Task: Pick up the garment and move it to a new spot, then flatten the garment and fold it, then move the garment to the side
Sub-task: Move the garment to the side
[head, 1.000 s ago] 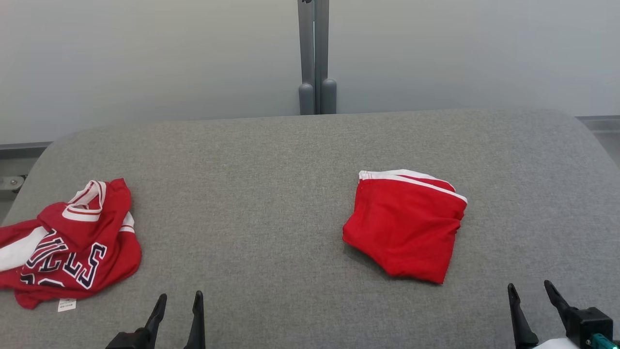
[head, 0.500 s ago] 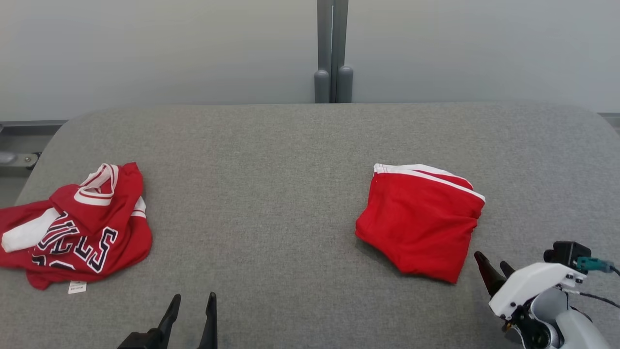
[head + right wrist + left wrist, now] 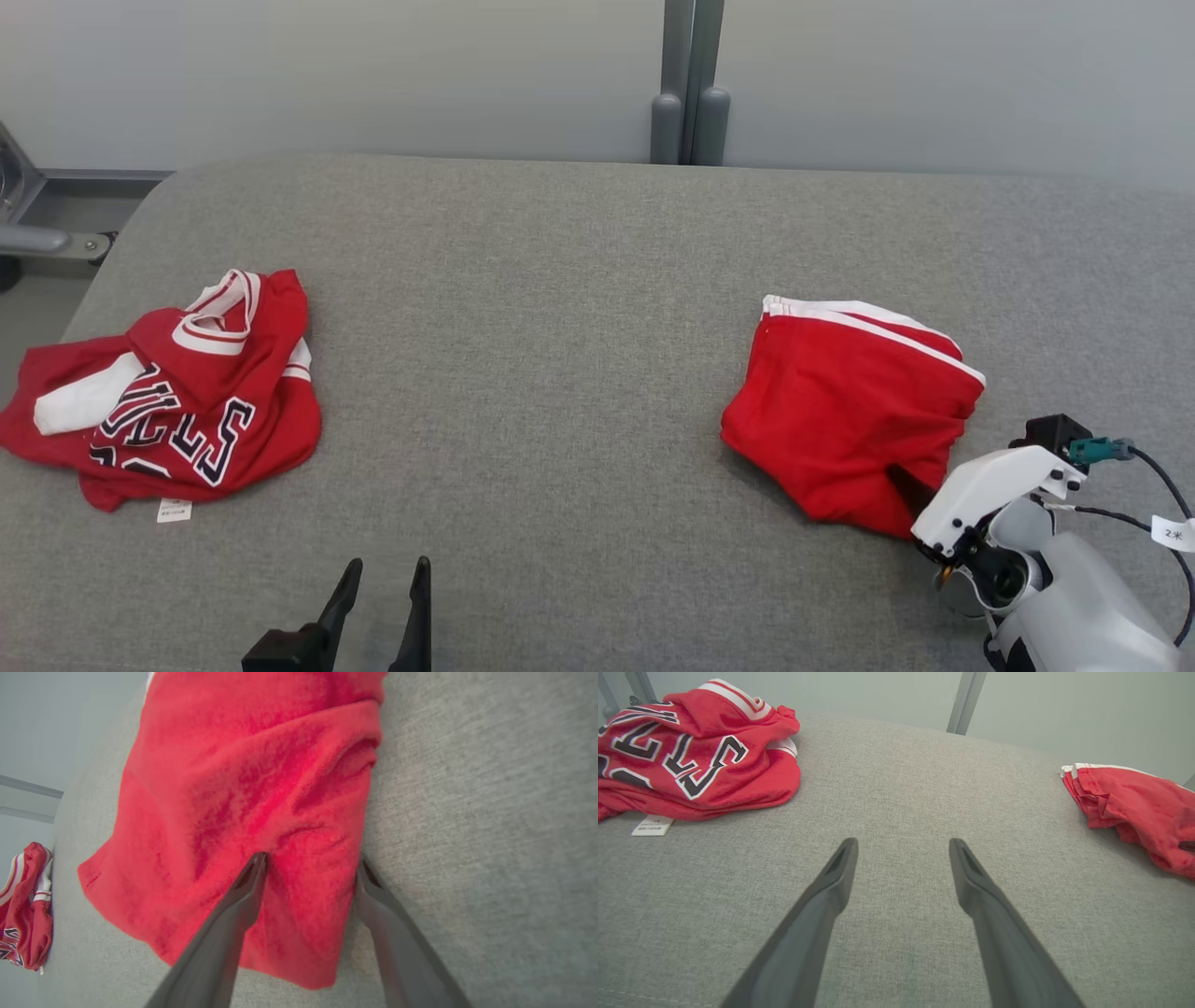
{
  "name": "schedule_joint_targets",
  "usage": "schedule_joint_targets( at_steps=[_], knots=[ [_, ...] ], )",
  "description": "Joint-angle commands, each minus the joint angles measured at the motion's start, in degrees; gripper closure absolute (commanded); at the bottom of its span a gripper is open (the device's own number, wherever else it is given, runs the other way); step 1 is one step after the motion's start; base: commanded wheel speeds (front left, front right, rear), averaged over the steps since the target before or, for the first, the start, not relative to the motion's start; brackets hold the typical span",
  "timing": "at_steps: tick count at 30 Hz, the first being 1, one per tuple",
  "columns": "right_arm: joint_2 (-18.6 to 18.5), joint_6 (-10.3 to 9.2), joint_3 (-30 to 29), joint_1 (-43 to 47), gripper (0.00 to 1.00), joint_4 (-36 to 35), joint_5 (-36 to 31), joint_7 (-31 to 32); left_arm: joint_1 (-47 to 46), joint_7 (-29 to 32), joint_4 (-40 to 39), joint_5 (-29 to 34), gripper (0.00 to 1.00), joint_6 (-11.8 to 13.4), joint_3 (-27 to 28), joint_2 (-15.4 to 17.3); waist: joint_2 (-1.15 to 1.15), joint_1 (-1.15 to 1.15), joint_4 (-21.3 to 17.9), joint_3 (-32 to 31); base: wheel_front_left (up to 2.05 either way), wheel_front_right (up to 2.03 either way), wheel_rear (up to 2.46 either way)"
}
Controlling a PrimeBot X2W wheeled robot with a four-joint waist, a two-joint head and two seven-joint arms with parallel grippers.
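Garments: two, shorts point(image 3: 840, 411), jersey point(image 3: 187, 401); left jaws spread, right jaws apart astride shorts.

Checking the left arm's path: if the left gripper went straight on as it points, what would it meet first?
The left gripper would probably meet the bare gray tabletop, in the gap between the red jersey and the folded red shorts; neither lies in line, though depth is unclear.

Left of the folded red garment point(image 3: 840, 411), bare grey table point(image 3: 541, 355) runs clear to the crumpled jersey point(image 3: 196, 392), well apart. Beyond the garment the surface lies open up to the upright post point(image 3: 689, 103). At the garment's near right corner the right gripper point(image 3: 311, 861) straddles the edge, blocking that side.
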Motion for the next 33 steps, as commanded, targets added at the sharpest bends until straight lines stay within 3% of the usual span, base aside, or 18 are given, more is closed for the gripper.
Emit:
schedule_joint_targets(
  at_steps=[1,6,12,17,22,31,32,33],
  knots=[
    [0.21,0.00,-0.07,-0.41,1.00,0.76,0.54,0.38,-0.84,0.00,0.05,-0.21,0.00,-0.19,-0.20,0.11,0.00,0.00,-0.56,0.34,0.00,0.00,0.00],
    [-2.93,-0.02,2.45,-5.10,1.00,3.05,-1.77,2.49,-2.18,0.00,-0.69,-0.58,0.00,-0.19,-0.47,0.11,0.00,0.00,-3.85,2.89,0.00,0.00,0.00],
    [-9.96,-0.03,8.23,-12.17,1.00,5.20,-9.21,5.72,-6.03,0.00,-0.77,-1.55,0.00,-0.19,-3.30,0.55,0.00,0.00,-7.72,7.89,0.00,0.00,0.00],
    [-15.95,-0.04,9.91,-18.21,1.00,8.17,-16.11,4.20,-8.92,0.00,-0.66,-2.04,0.00,-0.19,-4.87,1.52,0.00,0.00,-9.53,11.11,0.00,0.00,0.00],
    [-21.42,-0.04,8.72,-23.29,1.00,12.07,-22.37,1.50,-10.18,0.00,-1.01,-2.41,0.00,-0.19,-5.13,2.61,0.00,0.00,-9.90,13.63,0.00,0.00,0.00],
    [-27.95,-0.05,-0.50,-26.78,1.00,19.33,-32.03,-7.51,-9.73,0.00,-0.70,-2.26,0.00,-0.19,-5.12,3.83,0.00,0.00,-9.20,14.48,0.00,0.00,0.00],
    [-28.13,-0.04,-1.79,-26.35,0.57,19.73,-33.61,-8.89,-9.66,0.00,-0.69,-2.26,0.00,-0.19,-5.04,3.88,0.00,0.00,-9.16,14.41,0.00,0.00,0.00],
    [-27.94,-0.04,-3.00,-25.69,0.00,20.21,-35.28,-9.56,-9.58,0.00,-0.67,-2.23,0.00,-0.19,-4.93,3.89,0.00,0.00,-9.16,14.31,0.00,0.00,0.00]
  ],
)
